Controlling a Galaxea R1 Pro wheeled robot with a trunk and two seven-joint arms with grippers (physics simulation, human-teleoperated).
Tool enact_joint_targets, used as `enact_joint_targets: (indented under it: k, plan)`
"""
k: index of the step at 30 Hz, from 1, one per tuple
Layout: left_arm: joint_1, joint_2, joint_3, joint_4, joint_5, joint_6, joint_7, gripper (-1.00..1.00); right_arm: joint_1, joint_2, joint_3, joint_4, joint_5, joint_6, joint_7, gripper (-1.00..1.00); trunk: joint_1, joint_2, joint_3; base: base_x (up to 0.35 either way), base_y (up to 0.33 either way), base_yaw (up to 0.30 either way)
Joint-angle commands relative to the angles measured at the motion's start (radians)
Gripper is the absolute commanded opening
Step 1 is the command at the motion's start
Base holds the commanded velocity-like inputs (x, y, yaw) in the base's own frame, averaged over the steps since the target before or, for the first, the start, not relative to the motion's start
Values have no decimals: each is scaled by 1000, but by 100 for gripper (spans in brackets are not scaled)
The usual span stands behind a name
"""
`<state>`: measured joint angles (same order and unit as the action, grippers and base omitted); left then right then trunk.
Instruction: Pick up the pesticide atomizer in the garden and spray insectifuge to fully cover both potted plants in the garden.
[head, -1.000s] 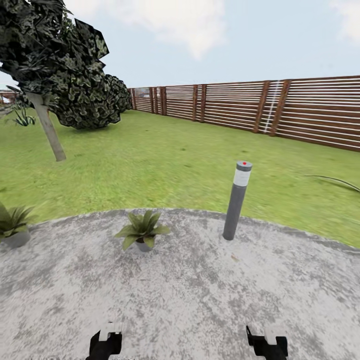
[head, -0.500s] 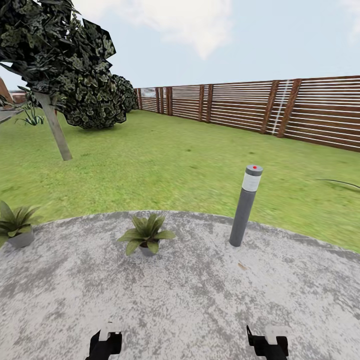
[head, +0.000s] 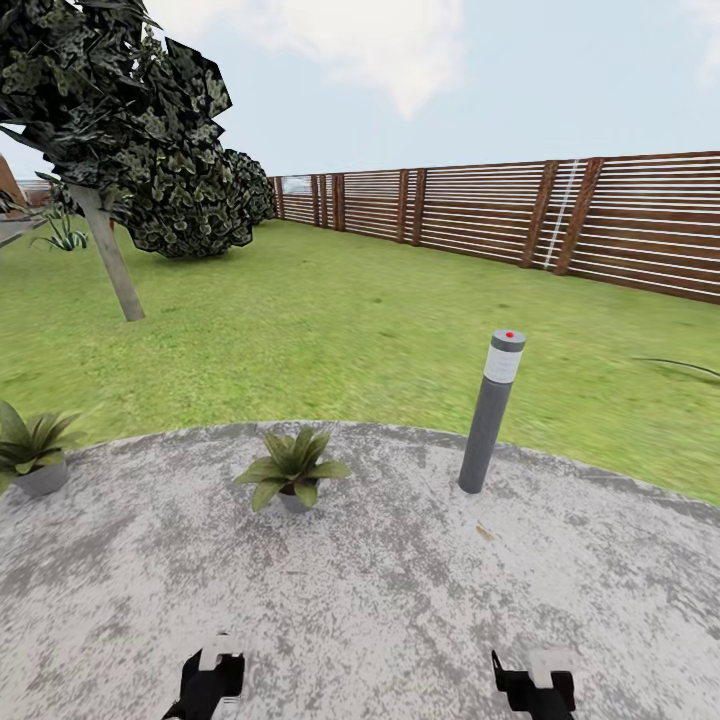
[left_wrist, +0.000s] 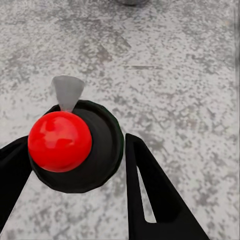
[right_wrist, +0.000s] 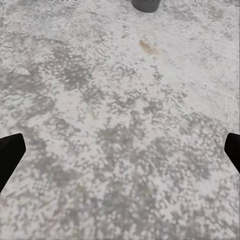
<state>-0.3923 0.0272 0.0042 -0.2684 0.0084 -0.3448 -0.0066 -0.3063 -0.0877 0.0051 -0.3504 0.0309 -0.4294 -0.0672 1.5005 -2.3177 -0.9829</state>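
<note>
In the left wrist view, a dark round-bodied pesticide atomizer (left_wrist: 102, 150) with a red ball on top and a grey cone at its far side sits between the fingers of my left gripper (left_wrist: 75, 145), which touch it on both sides. In the head view, the left gripper (head: 210, 685) hangs low over the stone patio (head: 400, 580). One potted plant (head: 292, 470) stands just ahead of it, and another potted plant (head: 30, 450) is at the patio's left edge. My right gripper (head: 533, 690) is open over bare stone, its fingers far apart around the right gripper (right_wrist: 120, 145) midpoint.
A grey bollard lamp (head: 490, 410) stands on the patio ahead of the right gripper; its base (right_wrist: 146, 5) appears in the right wrist view. Beyond lie the lawn (head: 350, 320), a leaning tree (head: 110, 260) with dark bushes at the left, and a brown slat fence (head: 600, 220).
The whole head view shifted a little one second ago, so the camera moved; since half a second ago it has held still. The left gripper has shifted slightly at the picture's lower edge.
</note>
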Motion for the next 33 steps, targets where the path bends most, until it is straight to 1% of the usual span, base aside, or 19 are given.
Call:
enact_joint_targets:
  k: [1,2,3,5,6,7,8,10,11,13,15,18,21,24,26,27,29,30,33]
  plan:
    - [-4,2,-2,-3,-1,0,-3,-100,-1,-2,7,-3,14,-2,-4,100,0,0,-1,0,0,0]
    - [-4,2,-3,-5,-2,2,-4,-100,-1,-2,10,-5,21,-2,-4,100,0,0,-1,0,0,0]
    - [-5,4,-5,-7,-5,4,-6,-100,-1,-4,16,-13,39,-2,-3,100,0,0,-1,0,0,0]
    - [-9,12,-11,-10,-15,6,-16,-100,-1,-6,23,-40,91,-1,-1,100,0,0,-1,0,0,0]
    - [-11,16,-18,-11,-28,6,-31,-100,-2,-6,25,-54,126,-1,1,100,0,0,-1,0,0,0]
    - [-12,21,-36,-13,-60,7,-71,-100,-6,-6,27,-73,189,0,11,100,0,0,-1,0,0,0]
    - [-13,27,-56,-24,-124,8,-148,-100,-24,-6,28,-93,284,2,47,100,0,0,-1,0,0,0]
    - [-14,35,-64,-45,-198,10,-225,-100,-59,-6,28,-105,367,4,116,100,0,0,-1,0,0,0]
    - [-14,44,-66,-55,-234,11,-261,-100,-80,-6,27,-107,399,5,161,100,0,0,-1,0,0,0]
    - [-14,64,-69,-76,-296,15,-334,-100,-125,-6,27,-110,439,7,259,100,0,0,-1,0,0,0]
    - [-14,78,-70,-104,-342,31,-422,-100,-167,-5,28,-111,461,10,355,100,0,0,-1,0,0,0]
    - [-14,93,-70,-175,-389,98,-562,-100,-220,-5,29,-113,495,27,495,100,0,0,-1,0,0,0]
    - [-14,118,-70,-257,-424,176,-697,-100,-263,-5,29,-115,543,48,625,100,0,0,-1,0,0,0]
    - [-29,135,-70,-330,-462,221,-834,-100,-294,-4,29,-121,594,56,695,100,0,0,-1,0,0,0]
    - [-58,140,-70,-359,-506,242,-915,-100,-308,-4,29,-126,622,57,729,100,0,0,-1,0,0,0]
    - [-75,140,-69,-366,-529,255,-947,-100,-311,-3,29,-127,637,57,751,-100,0,0,-1,0,0,0]
    - [-97,138,-68,-374,-563,286,-986,-100,-316,1,29,-130,663,58,793,-100,0,0,-1,0,0,0]
    - [-103,137,-68,-376,-573,300,-996,-100,-317,2,29,-130,671,57,807,-100,0,0,-1,0,0,0]
    - [-112,129,-70,-380,-589,324,-1010,-100,-319,6,29,-130,681,57,828,-100,0,0,-1,0,0,0]
